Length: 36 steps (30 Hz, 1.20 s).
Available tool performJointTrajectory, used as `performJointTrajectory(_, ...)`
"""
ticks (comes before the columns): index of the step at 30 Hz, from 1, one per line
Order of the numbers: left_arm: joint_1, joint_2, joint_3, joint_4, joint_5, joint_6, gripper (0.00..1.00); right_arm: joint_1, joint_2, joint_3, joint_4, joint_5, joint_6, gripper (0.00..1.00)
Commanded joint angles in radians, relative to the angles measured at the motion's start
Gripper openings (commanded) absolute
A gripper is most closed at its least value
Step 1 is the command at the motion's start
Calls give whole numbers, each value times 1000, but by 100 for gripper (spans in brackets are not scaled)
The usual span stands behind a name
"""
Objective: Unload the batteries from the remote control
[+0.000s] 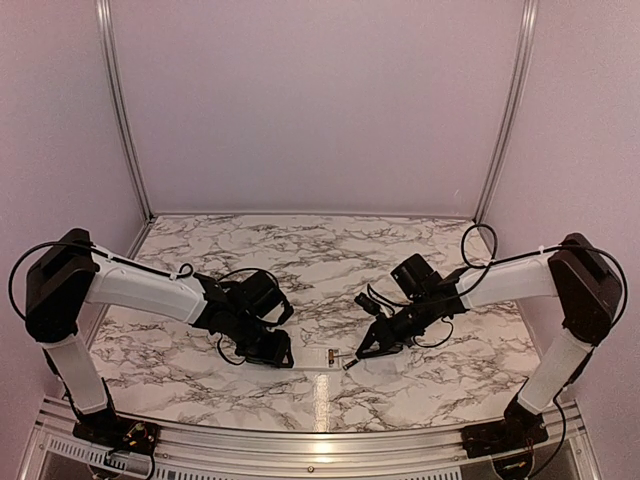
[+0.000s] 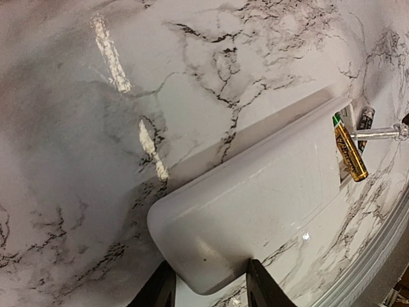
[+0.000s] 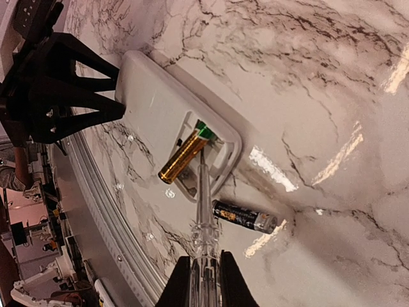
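Remote control (image 3: 153,105) held by left jaws, right jaws pinching a clear tool (image 3: 204,249) at the gold battery (image 3: 182,157), dark battery (image 3: 245,217) out on worktop (image 3: 307,77).

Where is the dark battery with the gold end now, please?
In the right wrist view, the dark cylindrical battery lies on the marble table, just off the recess end of the white plastic remote control.

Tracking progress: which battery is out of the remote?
The dark cylindrical battery lying on the marble table beside the white plastic remote; the golden-orange battery sits in the remote.
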Motion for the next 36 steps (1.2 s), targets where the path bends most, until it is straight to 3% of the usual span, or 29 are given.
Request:
performJointTrajectory(1, -8, 83, 7, -5, -7, 30, 39, 31, 86, -21, 6, 79, -11, 0)
performJointTrajectory(12, -8, 93, 42, -43, -25, 48, 40, 31, 107, 64, -147, 192, 6, 0)
performJointTrajectory(36, -9, 117, 49, -67, -38, 82, 39, 31, 69, 194, -252, 206, 2, 0)
